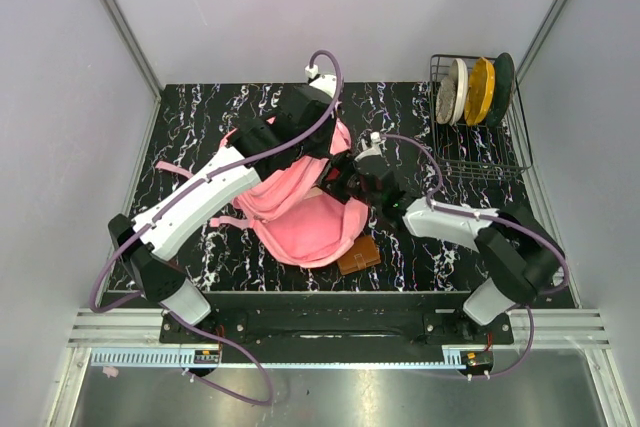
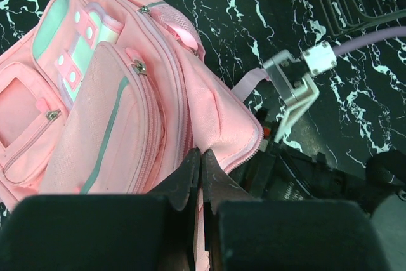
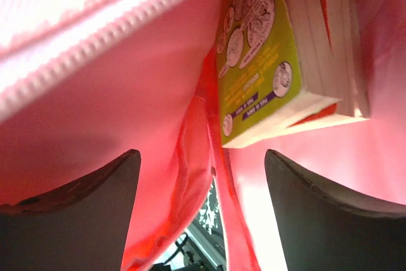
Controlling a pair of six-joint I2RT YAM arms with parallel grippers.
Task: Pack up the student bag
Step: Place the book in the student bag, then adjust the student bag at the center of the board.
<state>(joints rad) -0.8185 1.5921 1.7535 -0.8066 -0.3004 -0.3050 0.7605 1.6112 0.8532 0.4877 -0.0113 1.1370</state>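
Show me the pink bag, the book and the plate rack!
student bag [image 1: 305,232]: top view, on its open pink flap.
book [image 3: 257,61]: right wrist view, on its green cover.
plate rack [image 1: 480,162]: top view, on its bare wire floor.

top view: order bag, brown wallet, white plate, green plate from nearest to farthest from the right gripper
1. bag: around the right gripper, centre.
2. brown wallet: beside the bag, toward the bases.
3. white plate: back right, left in the rack.
4. green plate: rightmost in the rack.
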